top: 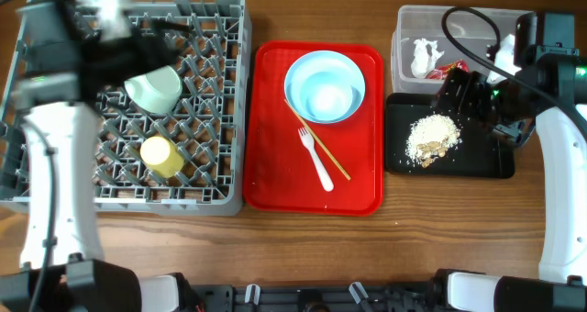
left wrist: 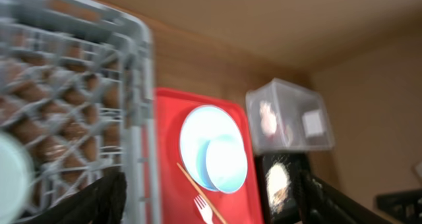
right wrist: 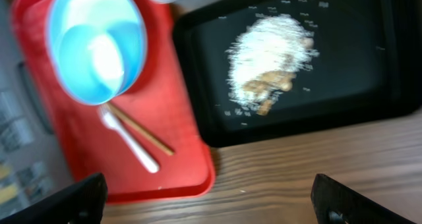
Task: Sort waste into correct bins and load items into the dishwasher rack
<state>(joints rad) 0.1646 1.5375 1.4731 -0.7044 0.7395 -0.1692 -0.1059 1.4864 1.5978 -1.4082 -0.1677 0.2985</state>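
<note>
A wooden surface (top: 404,248) carries everything. The grey dishwasher rack (top: 220,37) stands on its left side, with the red serving tray (top: 275,183) just beside it at the centre. To the right lie the shallow black tray (top: 486,156) and, behind it, the clear tub (top: 413,18).

The left claw (left wrist: 211,204) hangs over the back middle part of the rack, blurred from overhead. Its wrist view shows it spread wide and holding nothing, with the light green bowl (top: 154,89) tipped on its side in the rack nearby. The right claw (top: 463,96) is over the far edge of the black tray, likewise spread and empty.

On the red tray sits the pale plate (left wrist: 194,135), bearing the pale blue bowl (top: 326,99). The yellow cup (top: 160,156) stands in the rack, nearer the front than the green bowl. The white fork (top: 315,158) and chopsticks (top: 335,162) lie together on the red tray, in front of the plate.

The beige crumbs (top: 431,138) are heaped in the black tray, just in front of the right claw. The white tissue (top: 424,57) and red wrapper (top: 447,71) lie in the tub.
</note>
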